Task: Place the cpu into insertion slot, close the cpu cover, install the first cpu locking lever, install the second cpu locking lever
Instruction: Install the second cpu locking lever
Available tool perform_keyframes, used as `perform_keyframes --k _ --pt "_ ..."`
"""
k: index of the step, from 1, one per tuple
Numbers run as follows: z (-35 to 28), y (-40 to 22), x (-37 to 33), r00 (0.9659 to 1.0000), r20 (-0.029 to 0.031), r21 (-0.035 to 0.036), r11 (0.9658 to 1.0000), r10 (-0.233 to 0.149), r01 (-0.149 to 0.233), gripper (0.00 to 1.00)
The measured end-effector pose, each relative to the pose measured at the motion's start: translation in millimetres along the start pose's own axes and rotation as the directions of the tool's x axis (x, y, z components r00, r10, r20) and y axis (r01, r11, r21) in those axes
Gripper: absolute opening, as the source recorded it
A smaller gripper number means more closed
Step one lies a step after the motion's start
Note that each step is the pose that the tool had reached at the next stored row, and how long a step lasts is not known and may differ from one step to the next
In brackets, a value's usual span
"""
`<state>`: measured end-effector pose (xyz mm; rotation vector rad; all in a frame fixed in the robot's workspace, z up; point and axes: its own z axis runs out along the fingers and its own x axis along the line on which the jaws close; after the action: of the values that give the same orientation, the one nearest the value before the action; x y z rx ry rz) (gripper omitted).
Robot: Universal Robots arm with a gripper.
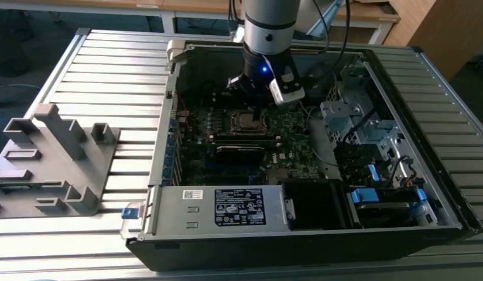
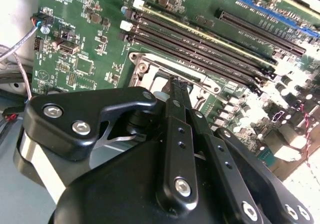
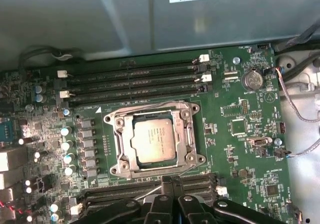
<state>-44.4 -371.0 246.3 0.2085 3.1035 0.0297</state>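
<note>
The cpu (image 3: 155, 141), a silver-tan square, lies flat in the insertion slot on the green motherboard. The cpu cover (image 3: 123, 145), a silver frame with an open window, lies down around it. Thin wire levers run along two opposite sides of the socket, one of them (image 3: 145, 105) by the memory slots. My gripper (image 3: 170, 182) has its black fingers pressed together, shut, with the tips just off the socket edge facing it. In the second wrist view my gripper (image 2: 176, 82) points at the socket's silver frame (image 2: 150, 64). In the exterior view my gripper (image 1: 254, 98) hangs over the cpu (image 1: 245, 122) inside the open case.
Black memory slots (image 3: 135, 79) flank the socket on two sides. A power supply (image 1: 225, 208) fills the case's near edge, and a black rectangular block (image 1: 239, 153) lies below the socket. Cables and drive bays (image 1: 382, 196) crowd the exterior view's right. A grey fixture (image 1: 54, 158) stands outside the case.
</note>
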Motion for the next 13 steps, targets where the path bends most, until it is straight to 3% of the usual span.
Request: perform_keyframes --k 7,13 --pt "0.0 -5.0 0.4 0.9999 0.0 -0.0005 0.9999 -0.013 0.013 0.1" --pt "0.7 -7.1 5.2 0.9999 0.0 -0.0006 0.9999 -0.016 0.016 0.1"
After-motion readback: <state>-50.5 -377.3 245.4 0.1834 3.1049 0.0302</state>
